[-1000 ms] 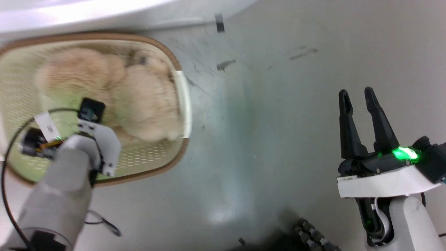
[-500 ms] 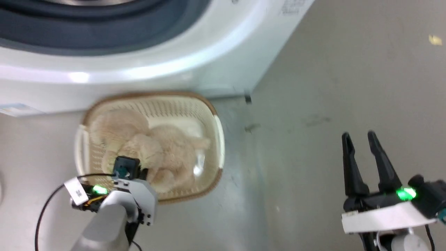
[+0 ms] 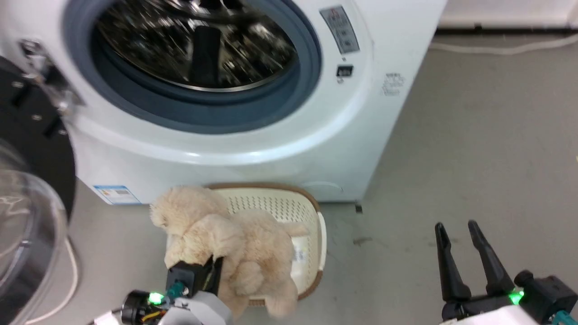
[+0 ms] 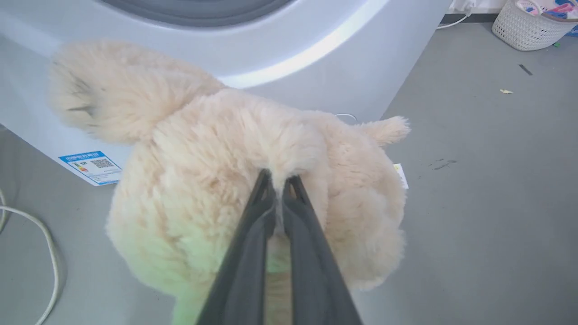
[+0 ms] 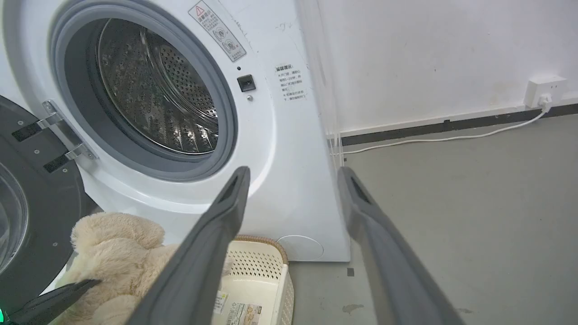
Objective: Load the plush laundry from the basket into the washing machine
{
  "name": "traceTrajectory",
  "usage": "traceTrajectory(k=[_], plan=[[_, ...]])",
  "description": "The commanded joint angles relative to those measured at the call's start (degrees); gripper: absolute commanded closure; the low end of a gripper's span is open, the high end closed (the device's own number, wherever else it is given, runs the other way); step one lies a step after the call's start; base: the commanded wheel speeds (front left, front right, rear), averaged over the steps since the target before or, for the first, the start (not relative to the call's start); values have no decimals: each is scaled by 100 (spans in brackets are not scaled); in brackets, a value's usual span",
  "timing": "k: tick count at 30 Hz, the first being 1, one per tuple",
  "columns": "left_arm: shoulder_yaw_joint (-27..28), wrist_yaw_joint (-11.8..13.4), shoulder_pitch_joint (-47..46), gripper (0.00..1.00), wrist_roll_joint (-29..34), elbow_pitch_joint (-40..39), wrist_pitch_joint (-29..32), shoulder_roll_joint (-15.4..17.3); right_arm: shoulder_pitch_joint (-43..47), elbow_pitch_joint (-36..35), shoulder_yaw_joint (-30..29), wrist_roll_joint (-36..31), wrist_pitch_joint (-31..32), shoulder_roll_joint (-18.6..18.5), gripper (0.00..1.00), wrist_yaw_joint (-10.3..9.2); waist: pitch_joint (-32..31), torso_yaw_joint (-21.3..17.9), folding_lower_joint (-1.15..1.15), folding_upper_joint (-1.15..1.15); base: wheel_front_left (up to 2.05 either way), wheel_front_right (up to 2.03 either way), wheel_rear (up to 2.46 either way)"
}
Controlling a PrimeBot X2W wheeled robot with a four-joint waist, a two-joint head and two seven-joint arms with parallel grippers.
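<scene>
The fluffy cream plush laundry (image 3: 226, 241) hangs lifted above the basket (image 3: 311, 212), which sits on the floor against the washing machine (image 3: 271, 149). My left gripper (image 4: 279, 178) is shut on a fold of the plush laundry (image 4: 216, 149). The left gripper (image 3: 216, 265) shows at the bottom of the head view, fingers buried in fur. The washer's door (image 3: 27, 180) is swung open at the left and the steel drum (image 3: 198, 40) is exposed. My right gripper (image 3: 456, 228) stands open over bare floor at the lower right, holding nothing. The right wrist view shows the plush laundry (image 5: 113, 253), the basket (image 5: 264, 280) and the drum (image 5: 158, 99).
A white cable (image 4: 45, 243) lies on the floor left of the washer. Another cable (image 5: 429, 139) runs along the wall to a socket (image 5: 544, 90). A white basket of clothes (image 4: 528, 22) stands far off at the right. Grey floor stretches right of the machine.
The head camera has tilted up, bringing the washer's opening into view. The plush laundry has risen out of the basket, held by the shut left gripper. The right gripper stays open.
</scene>
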Motion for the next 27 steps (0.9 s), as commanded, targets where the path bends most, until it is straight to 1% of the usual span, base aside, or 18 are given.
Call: traceTrajectory(k=[1,6,7,8,9,10,11,12,13,14,15,18,21,24,27], plan=[[101,29,226,100,113,-374,-37,-51,155,-2,-13,-58,-25,2,0,5,-400,267,2,0,0,0,0],[293,40,627,100,426,-1271,-37,-138,290,-10,-65,-97,-25,7,0,5,-608,433,2,0,0,0,0],[293,40,627,100,426,-1271,-37,-138,290,-10,-65,-97,-25,7,0,5,-608,433,2,0,0,0,0],[389,47,705,100,557,-1663,-38,-159,304,-17,-82,-79,-25,8,0,5,-641,480,2,0,0,0,0],[389,47,705,100,557,-1663,-38,-159,304,-17,-82,-79,-25,8,0,5,-641,480,2,0,0,0,0],[494,24,763,100,662,-2043,-38,-175,310,-28,-84,-55,-25,9,0,5,-654,512,2,0,0,0,0],[494,24,763,100,662,-2043,-38,-175,310,-28,-84,-55,-25,9,0,5,-654,512,2,0,0,0,0],[547,7,778,100,709,-2228,-38,-184,312,-37,-82,-46,-25,9,0,5,-650,523,2,0,0,0,0],[678,-31,778,100,754,-2580,-38,-227,303,-63,-73,-36,-25,9,0,5,-599,531,2,0,0,0,0],[678,-31,778,100,754,-2580,-38,-227,303,-63,-73,-36,-25,9,0,5,-599,531,2,0,0,0,0],[760,-56,756,100,747,-2746,-38,-260,287,-81,-62,-35,-25,9,0,5,-550,525,2,0,0,0,0],[925,-153,562,100,836,-3144,-38,-297,188,-153,-20,-49,-25,10,0,5,-316,467,2,0,0,0,0],[1071,-263,179,100,830,-3312,-38,-359,45,-231,-4,-81,-25,10,0,5,5,362,2,0,0,0,0],[1193,-351,-373,100,870,-3274,-38,-351,-159,-280,21,-67,-25,-9,0,5,431,182,2,0,0,0,0],[1359,-370,-1031,100,766,-3038,-38,-384,-432,-339,107,-46,-25,-109,0,5,935,-36,2,0,0,0,0]])
